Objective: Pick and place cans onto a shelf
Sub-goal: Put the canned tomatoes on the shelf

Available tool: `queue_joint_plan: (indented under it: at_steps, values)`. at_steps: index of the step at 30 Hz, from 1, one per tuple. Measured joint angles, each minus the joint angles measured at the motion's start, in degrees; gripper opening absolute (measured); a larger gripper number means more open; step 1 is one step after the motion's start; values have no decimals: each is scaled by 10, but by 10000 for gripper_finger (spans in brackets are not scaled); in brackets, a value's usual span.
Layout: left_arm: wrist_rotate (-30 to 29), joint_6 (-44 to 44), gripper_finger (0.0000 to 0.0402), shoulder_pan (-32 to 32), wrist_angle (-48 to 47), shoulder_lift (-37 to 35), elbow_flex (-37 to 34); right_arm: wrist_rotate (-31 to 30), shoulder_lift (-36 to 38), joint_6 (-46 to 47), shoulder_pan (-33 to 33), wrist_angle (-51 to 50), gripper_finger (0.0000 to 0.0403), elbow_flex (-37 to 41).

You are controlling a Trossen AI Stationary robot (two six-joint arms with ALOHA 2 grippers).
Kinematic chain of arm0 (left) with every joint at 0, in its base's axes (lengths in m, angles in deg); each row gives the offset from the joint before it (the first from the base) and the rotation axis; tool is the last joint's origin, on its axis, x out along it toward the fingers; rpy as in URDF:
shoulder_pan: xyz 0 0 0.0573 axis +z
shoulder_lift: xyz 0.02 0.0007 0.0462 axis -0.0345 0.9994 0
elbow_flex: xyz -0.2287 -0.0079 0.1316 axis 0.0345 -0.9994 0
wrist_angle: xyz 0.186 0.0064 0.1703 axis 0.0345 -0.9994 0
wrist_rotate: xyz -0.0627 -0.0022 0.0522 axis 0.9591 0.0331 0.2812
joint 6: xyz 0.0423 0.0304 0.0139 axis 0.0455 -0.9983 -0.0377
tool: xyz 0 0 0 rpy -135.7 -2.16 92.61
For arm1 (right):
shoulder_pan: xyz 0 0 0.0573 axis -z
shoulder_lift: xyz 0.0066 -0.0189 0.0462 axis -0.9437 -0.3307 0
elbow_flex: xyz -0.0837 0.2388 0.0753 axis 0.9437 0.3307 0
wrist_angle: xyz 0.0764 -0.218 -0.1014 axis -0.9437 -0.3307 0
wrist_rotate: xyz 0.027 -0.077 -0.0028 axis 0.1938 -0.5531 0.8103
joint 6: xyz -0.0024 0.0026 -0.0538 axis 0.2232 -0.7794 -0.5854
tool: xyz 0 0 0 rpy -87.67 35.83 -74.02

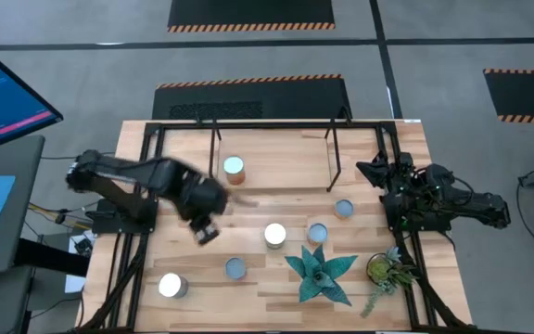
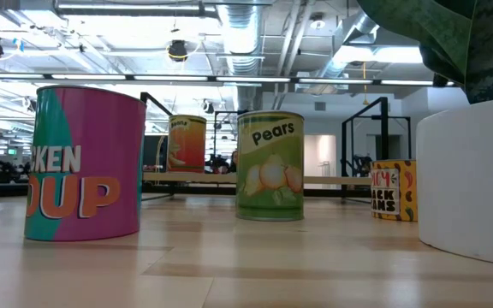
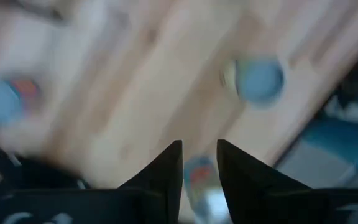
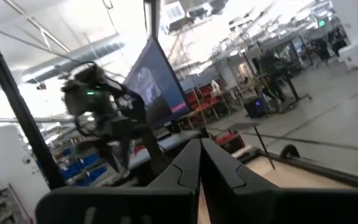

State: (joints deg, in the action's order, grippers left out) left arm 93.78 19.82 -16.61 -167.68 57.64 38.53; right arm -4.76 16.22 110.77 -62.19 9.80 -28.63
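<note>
One orange-labelled can [image 1: 235, 168] stands on the shelf [image 1: 286, 153] at the table's far side; it also shows in the low view [image 2: 187, 144]. Several more cans stand on the table: [image 1: 344, 209], [image 1: 317, 233], [image 1: 275, 236], [image 1: 235, 268], [image 1: 171, 285]. My left gripper [image 1: 207, 232] hangs above the table left of the middle cans, open and empty; its fingers [image 3: 166, 171] stand a little apart, with a blurred can [image 3: 199, 180] showing past the gap. My right gripper [image 1: 371, 172] is shut and empty at the table's right edge, beside the shelf's right end.
Two potted plants stand near the front right: a spiky green one [image 1: 318, 272] and a small one [image 1: 386, 271]. In the low view the white pot [image 2: 473, 180] fills the right. The black table frame's rods [image 1: 133, 250] run along both sides.
</note>
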Motion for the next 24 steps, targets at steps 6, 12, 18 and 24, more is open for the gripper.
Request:
queue_joint_plan:
  at_steps: [6,12,18,24]
  values:
    - [5,112,125,-139,5,-36,-86,29,0,28,-12,-8,38,0]
    - [8,198,185,-254,14,-40,-171,47,0,16,-24,-7,38,0]
    - [-41,267,212,-366,70,-40,-225,46,0,16,-25,-9,38,0]
    - [-72,392,211,-442,125,-40,-269,45,0,49,-24,-9,38,0]
